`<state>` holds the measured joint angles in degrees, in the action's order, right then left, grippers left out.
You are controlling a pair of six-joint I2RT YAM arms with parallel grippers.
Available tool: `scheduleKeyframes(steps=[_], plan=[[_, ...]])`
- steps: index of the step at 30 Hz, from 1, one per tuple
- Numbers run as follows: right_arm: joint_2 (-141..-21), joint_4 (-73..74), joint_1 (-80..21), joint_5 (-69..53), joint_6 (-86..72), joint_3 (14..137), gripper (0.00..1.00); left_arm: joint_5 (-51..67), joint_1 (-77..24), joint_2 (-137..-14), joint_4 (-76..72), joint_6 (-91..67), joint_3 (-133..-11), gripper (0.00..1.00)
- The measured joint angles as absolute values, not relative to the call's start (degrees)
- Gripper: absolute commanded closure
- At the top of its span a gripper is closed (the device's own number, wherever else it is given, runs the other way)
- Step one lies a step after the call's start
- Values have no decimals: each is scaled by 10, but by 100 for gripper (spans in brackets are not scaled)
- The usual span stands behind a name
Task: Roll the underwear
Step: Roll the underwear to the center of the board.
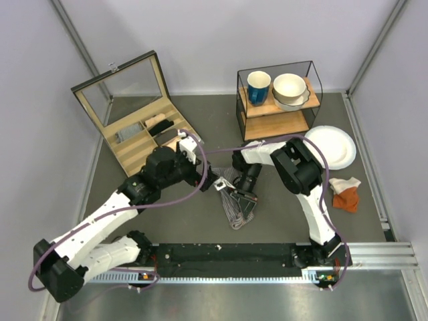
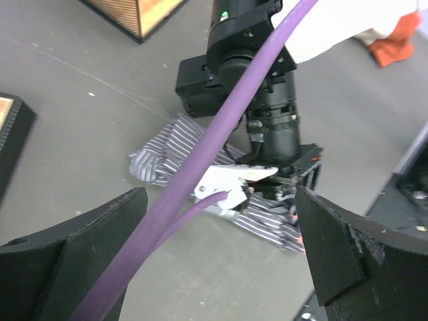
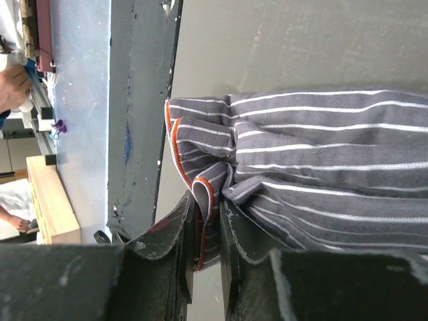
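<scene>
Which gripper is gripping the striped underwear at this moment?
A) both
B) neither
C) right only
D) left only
C: the right gripper is pinched shut on the hem of the underwear, while the left gripper is wide open and off the cloth.

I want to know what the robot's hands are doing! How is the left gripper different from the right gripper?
The left gripper has its jaws wide apart, while the right gripper has its jaws almost together. The left gripper holds nothing; the right gripper pinches the orange-trimmed edge of the striped underwear. The left gripper is off the cloth; the right gripper touches it. Both are dark and face the underwear.
</scene>
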<state>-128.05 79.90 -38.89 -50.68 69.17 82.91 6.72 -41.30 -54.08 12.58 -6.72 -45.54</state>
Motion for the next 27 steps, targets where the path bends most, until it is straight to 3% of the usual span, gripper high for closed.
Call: scheduleKeyframes(steps=[6, 17, 27], plan=[[-1280, 799, -392, -505, 689, 829, 91, 224, -324, -540, 140, -125, -458, 1], [-1281, 799, -392, -505, 688, 829, 91, 234, -316, -557, 153, -165, -481, 1], [-1282, 805, -383, -503, 687, 821, 91, 349, -291, -613, 119, -219, -489, 3]])
